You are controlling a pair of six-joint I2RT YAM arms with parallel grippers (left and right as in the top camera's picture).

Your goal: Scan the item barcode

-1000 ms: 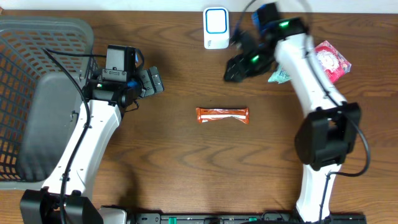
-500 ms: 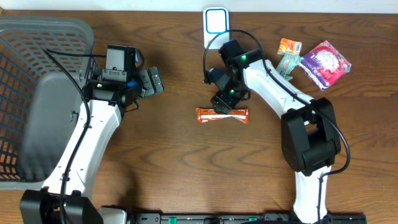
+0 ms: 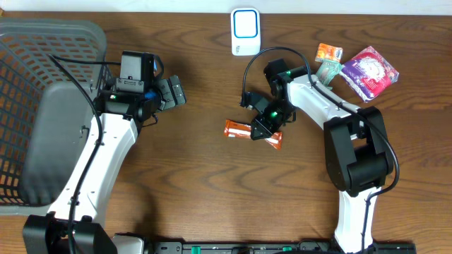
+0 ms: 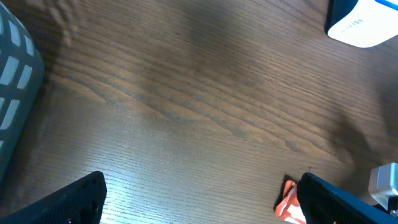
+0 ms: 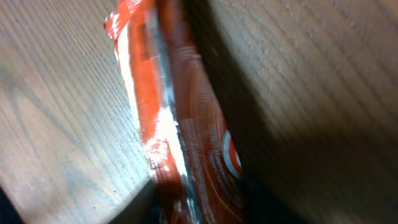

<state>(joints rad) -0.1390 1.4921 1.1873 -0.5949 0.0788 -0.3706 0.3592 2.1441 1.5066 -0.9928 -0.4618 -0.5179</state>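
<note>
Overhead: the right gripper has dropped onto the orange snack bar, skewing it on the table. The barcode scanner waits beyond. Left wrist: the left gripper idles, fingers wide apart. Right wrist: the bar fills the view, seemingly clamped, so lifting it scannerward looks next.

Read the overhead view as your dial, centred on the snack bar. It lies on the table near the middle, its long axis running from 10 to 4 o'clock. The right gripper sits on the bar's 3 o'clock half. At 12 o'clock, by the far edge, you have the scanner. At 2 o'clock lies a first packet, a second packet touching it at its 6 o'clock, and a third packet just beside both at 3 o'clock. The left gripper hovers at 10 o'clock, well apart from the bar. The basket takes the table's 9 o'clock end.
</note>
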